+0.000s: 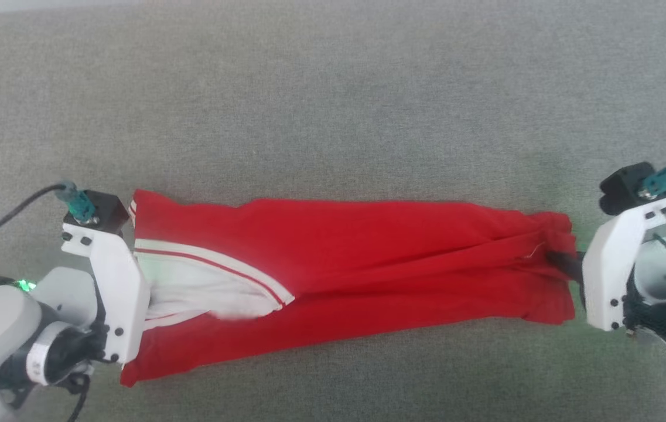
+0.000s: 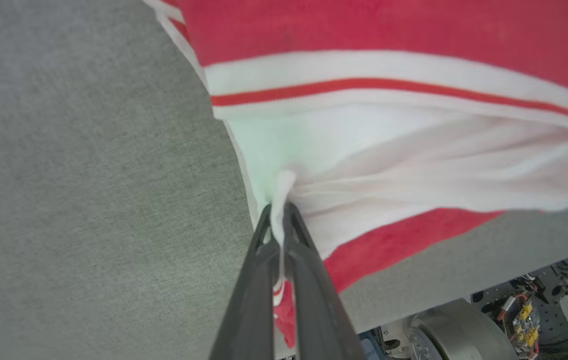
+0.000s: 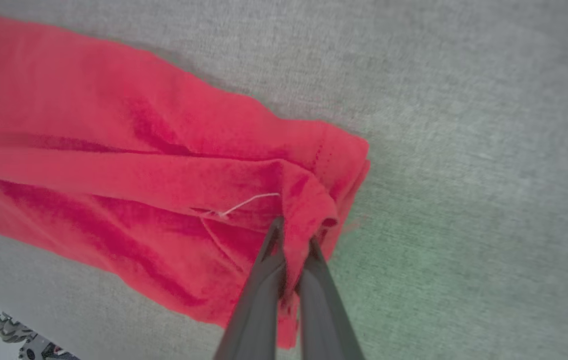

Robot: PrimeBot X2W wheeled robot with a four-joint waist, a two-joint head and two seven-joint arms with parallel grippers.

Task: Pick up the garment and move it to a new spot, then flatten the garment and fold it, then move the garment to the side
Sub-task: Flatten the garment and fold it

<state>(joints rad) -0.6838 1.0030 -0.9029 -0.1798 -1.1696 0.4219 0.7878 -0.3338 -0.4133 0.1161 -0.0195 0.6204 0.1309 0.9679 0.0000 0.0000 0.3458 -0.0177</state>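
While the shirt [image 1: 368,264] lies stretched in a long red band across the grey table [image 1: 333,88], running from 9 o'clock to 3 o'clock in the head view, each end of it is pinched by one tool. The left tool [image 2: 279,212] is clenched on a bunch of white cloth at the 9 o'clock end, where the white sleeve [image 1: 204,287] with its red and white striped trim [image 1: 204,258] lies over the red body. In the left wrist view that cloth is squeezed between the two dark fingers [image 2: 313,290], and a bit of red hangs below them. The right tool [image 3: 296,232] is clenched on the gathered red hem at the 3 o'clock end, with creases running from it back toward 9 o'clock, and a loose pale thread [image 3: 249,202] lies on the red just at 10 o'clock of its tips. The middle of the shirt rests on the table; whether the pinched ends are lifted off it I cannot tell
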